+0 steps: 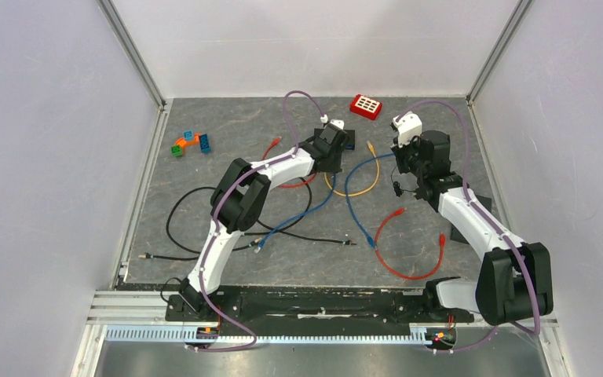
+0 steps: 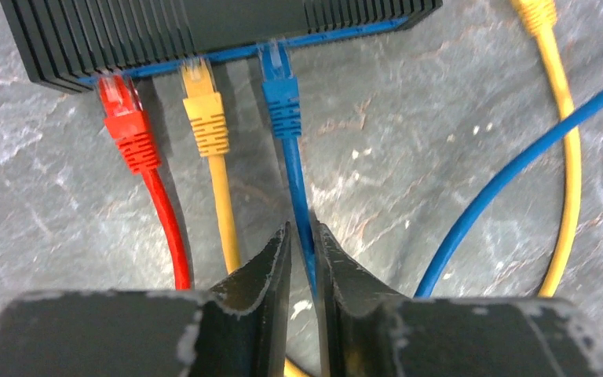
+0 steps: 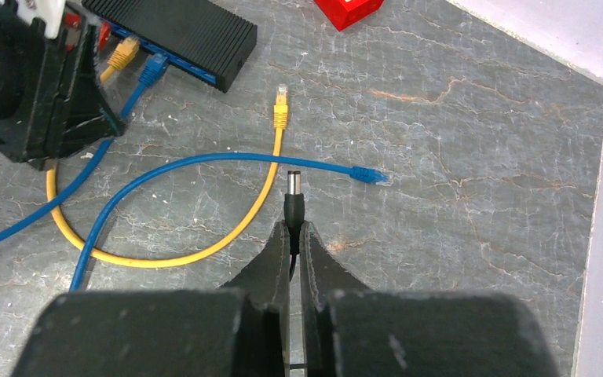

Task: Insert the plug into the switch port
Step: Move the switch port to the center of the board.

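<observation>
**Straight push wanted**

Left fingers [image 2: 271, 267] narrow round blue cable [image 2: 297, 181] (pinch uncertain), behind blue plug [image 2: 281, 98], which sits in the switch [image 2: 204, 23] beside yellow plug [image 2: 208, 118]. Likely best: push straight, no twist. Right fingers [image 3: 271, 263] clamp black barrel plug [image 3: 294, 200] over counter [image 3: 455, 236].

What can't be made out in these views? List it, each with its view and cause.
- Left wrist view: switch cut off by the top edge; free ports unseen.
- Left wrist view: whether the left gripper pinches the blue cable or only flanks it, unclear.
- Right wrist view: cord of the black plug hidden inside the right gripper.
- Top view: left arm covers the switch.
</observation>
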